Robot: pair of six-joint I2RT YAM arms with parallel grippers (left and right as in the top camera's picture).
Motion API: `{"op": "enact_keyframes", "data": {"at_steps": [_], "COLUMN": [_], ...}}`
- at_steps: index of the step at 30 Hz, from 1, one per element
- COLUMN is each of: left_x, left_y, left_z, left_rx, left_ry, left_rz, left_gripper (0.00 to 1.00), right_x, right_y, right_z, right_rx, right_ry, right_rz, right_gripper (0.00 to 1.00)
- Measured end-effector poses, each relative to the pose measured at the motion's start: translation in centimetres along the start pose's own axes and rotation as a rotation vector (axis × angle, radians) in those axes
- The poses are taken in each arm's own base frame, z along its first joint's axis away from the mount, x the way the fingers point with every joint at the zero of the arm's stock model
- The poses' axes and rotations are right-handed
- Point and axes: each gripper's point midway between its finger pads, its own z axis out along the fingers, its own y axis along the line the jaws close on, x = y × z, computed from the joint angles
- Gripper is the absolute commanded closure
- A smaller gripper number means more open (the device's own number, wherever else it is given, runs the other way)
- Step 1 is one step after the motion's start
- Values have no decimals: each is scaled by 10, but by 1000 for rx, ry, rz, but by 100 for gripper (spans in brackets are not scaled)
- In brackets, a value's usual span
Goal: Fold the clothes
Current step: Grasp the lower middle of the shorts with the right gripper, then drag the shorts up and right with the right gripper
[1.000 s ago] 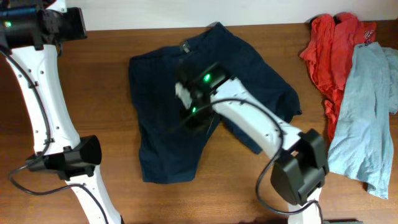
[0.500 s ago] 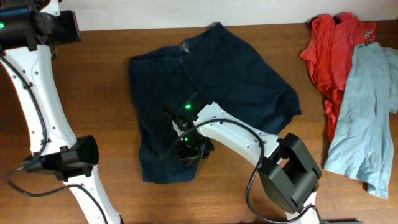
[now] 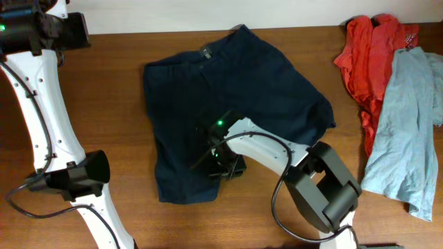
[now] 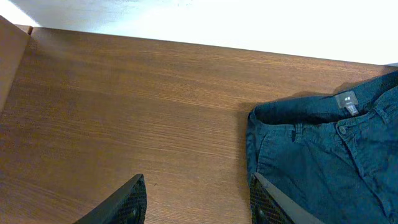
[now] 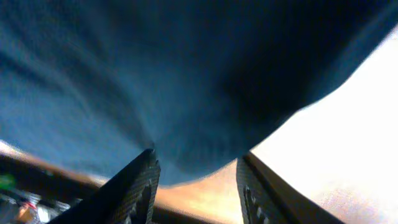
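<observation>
The dark navy shorts (image 3: 242, 97) lie spread flat in the middle of the table, waistband toward the far edge. My right gripper (image 3: 225, 163) is low over the near leg of the shorts. In the right wrist view its jaws (image 5: 198, 186) stand apart, with the blurred navy cloth (image 5: 155, 74) just past the tips and its edge between them. My left gripper (image 3: 77, 32) is at the far left. It is open (image 4: 198, 202) over bare wood, left of the waistband (image 4: 329, 118).
A red garment (image 3: 367, 48) and a pale blue shirt (image 3: 405, 124) lie crumpled at the right edge of the table. The left arm's base (image 3: 76, 176) stands at the near left. Bare wood (image 3: 111, 97) lies between the left arm and the shorts.
My right gripper has moved from the middle of the shorts toward the near leg, then slightly right. The left arm has shifted a little to the left.
</observation>
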Motion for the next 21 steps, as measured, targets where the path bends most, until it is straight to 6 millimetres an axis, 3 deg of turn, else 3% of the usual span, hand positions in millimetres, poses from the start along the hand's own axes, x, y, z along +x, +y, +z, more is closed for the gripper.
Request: {"op": "enact_keyframes", "data": {"at_steps": [8,10,12,13,21], "left_x": [0,0,0,0,0], "left_y": [0,0,0,0,0], "left_z": [0,0,0,0,0], "left_rx": [0,0,0,0,0], "left_ry": [1,1,1,1,1], "left_rz": [0,0,0,0,0], "left_gripper": [47,47,47,47,47], "right_x": [-15,-14,-11,-9,-2], "right_y": [-1,-1,-1,-2,-19], "right_z": [-1,1,6,8,6], "right_rx": [-16,-21,-25,-26,-24], "right_ry": [-50,-49,-39,-31,18], "right_rz": [3,0,0,4,41], "right_gripper": [58,70,91,96,96]}}
